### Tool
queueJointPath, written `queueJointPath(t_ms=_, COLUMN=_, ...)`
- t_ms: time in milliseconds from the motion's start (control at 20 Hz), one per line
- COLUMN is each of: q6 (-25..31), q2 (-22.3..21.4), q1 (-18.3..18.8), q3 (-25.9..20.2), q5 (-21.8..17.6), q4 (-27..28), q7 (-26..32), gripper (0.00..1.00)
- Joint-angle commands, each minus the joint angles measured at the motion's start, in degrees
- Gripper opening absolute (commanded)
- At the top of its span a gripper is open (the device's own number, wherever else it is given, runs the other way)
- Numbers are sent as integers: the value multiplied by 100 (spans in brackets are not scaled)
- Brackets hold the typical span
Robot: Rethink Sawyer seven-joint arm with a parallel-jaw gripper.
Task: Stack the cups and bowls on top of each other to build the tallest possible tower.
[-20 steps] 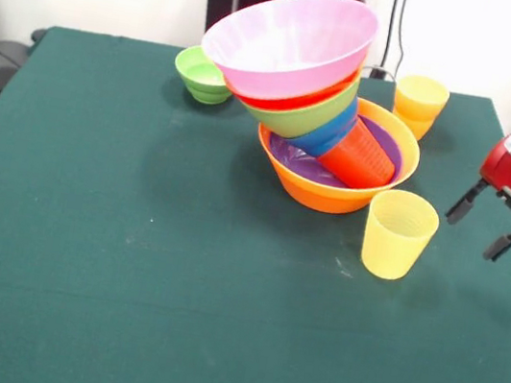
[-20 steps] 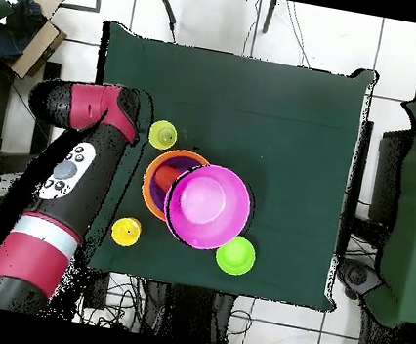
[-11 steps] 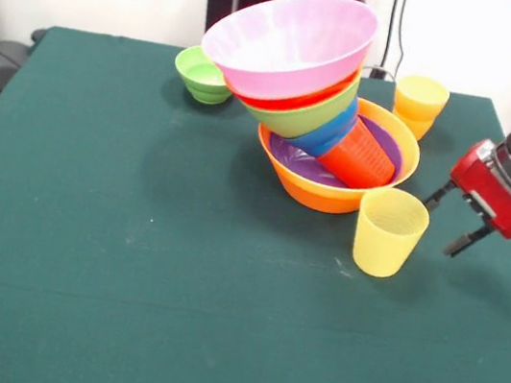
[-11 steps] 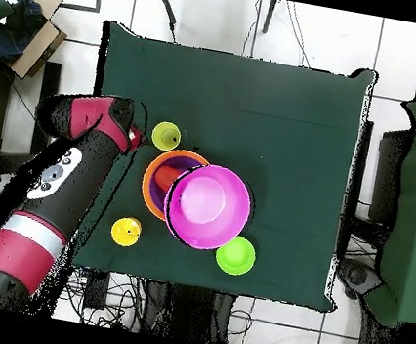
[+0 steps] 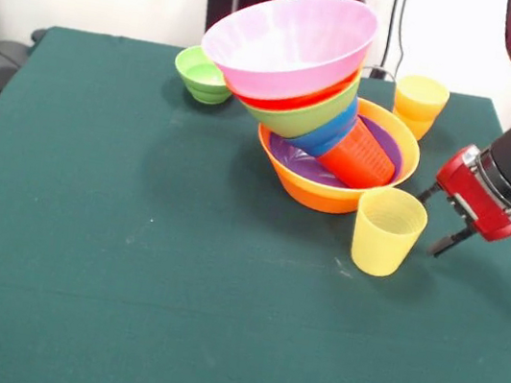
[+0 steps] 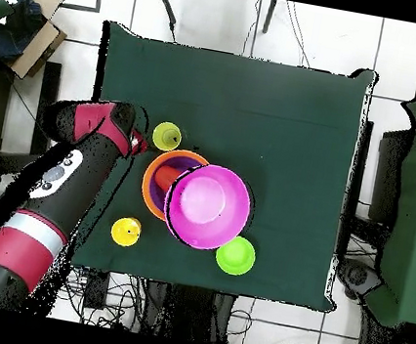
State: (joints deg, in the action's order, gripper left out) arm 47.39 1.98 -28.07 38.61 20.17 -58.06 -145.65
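Pale yellow cup (image 5: pixel 388 231) upright on tabletop (image 5: pixel 128 259), just beside tower (image 5: pixel 321 114). Claw (image 5: pixel 436 220) beside cup, fingers spread, empty. Likely light, smooth, thin-walled; grip across rim.

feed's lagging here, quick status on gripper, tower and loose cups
Gripper open, empty, beside pale yellow cup, jaws not around it. Tower leaning in orange bowl, pink bowl on top. Second yellow cup, small green bowl loose behind.
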Motion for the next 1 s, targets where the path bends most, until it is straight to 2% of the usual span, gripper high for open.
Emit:
queueJointPath(t_ms=50, q6=-243, q2=-159, q1=140, q3=-853, q5=315, q4=-275, q7=-1042, gripper=100)
queueJointPath(t_ms=250, q6=-148, q2=-405, q1=254, q3=-1206, q5=516, q4=-391, q7=-758, gripper=100)
queueJointPath(t_ms=600, q6=150, q2=-669, q1=350, q3=-1430, q5=664, q4=-414, q7=-572, gripper=100)
queueJointPath(t_ms=850, q6=386, q2=-774, q1=400, q3=-1403, q5=623, q4=-328, q7=-546, gripper=100)
queueJointPath(t_ms=1000, q6=514, q2=-694, q1=419, q3=-1263, q5=569, q4=-150, q7=-640, gripper=100)
